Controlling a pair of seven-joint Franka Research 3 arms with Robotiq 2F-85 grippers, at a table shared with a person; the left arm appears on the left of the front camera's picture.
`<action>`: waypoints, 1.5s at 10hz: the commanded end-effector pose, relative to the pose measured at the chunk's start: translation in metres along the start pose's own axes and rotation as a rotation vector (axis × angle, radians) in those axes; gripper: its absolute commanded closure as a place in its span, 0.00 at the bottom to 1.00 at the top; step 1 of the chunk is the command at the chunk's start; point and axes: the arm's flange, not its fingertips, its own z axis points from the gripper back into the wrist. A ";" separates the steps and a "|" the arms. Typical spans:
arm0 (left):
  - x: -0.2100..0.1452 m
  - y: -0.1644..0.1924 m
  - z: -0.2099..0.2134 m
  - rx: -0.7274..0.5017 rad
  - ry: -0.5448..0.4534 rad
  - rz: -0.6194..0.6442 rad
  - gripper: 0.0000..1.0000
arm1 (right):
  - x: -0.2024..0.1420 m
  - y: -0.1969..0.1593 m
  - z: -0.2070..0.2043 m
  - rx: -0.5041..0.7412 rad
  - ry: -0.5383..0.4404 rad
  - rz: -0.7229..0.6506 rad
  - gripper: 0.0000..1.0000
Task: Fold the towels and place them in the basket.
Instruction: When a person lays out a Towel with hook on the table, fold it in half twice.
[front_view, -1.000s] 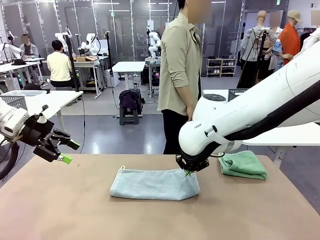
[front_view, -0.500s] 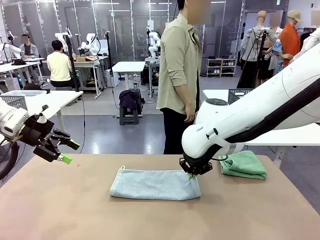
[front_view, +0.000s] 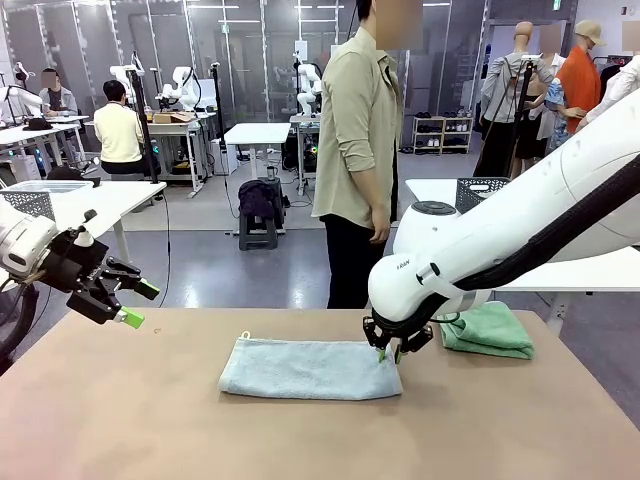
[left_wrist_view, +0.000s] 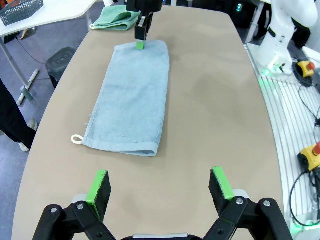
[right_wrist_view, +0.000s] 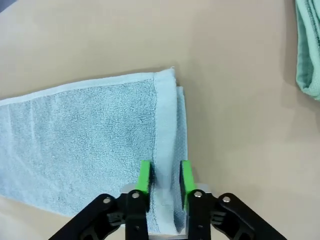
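Towels were our job, and the blue towel (front_view: 310, 368) lay flat in the middle of the table (front_view: 150, 420), folded once the long way so it made a thin strip. Its little loop (left_wrist_view: 76, 139) stuck out at the corner on our left side, so that end was easy to find.

Our right gripper (front_view: 396, 349) was down at the towel's other end, right on the hemmed edge. In the right wrist view the two green pads (right_wrist_view: 145, 176) stood a little apart with the doubled edge between them. We could not tell for sure if they pinched the cloth or had just let go, because the gap was small and the cloth filled it. We think the gripper was there so that end lay neat on top of the layer under it.

Our left gripper (left_wrist_view: 159, 186) hung above the table on our left side, well apart from the towel. Its jaws were wide apart and held nothing. It looked ready to come in for the loop end, so the strip could be folded short.

The green towel (front_view: 487, 329) sat folded in a small pile near the far right edge of the table. The basket (front_view: 478, 189) sat on another table behind, so no towel was in it yet. A person (front_view: 361, 150) stood at the far side.
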 end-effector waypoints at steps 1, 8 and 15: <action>0.001 0.000 0.001 -0.001 0.004 -0.004 0.00 | -0.001 0.007 0.006 -0.049 -0.019 -0.031 0.37; 0.001 0.000 0.001 -0.001 0.004 -0.004 0.00 | -0.002 0.006 -0.017 -0.041 0.082 -0.030 0.34; 0.001 0.000 0.001 -0.001 0.004 -0.004 0.00 | -0.004 0.006 -0.026 -0.009 0.099 -0.028 0.51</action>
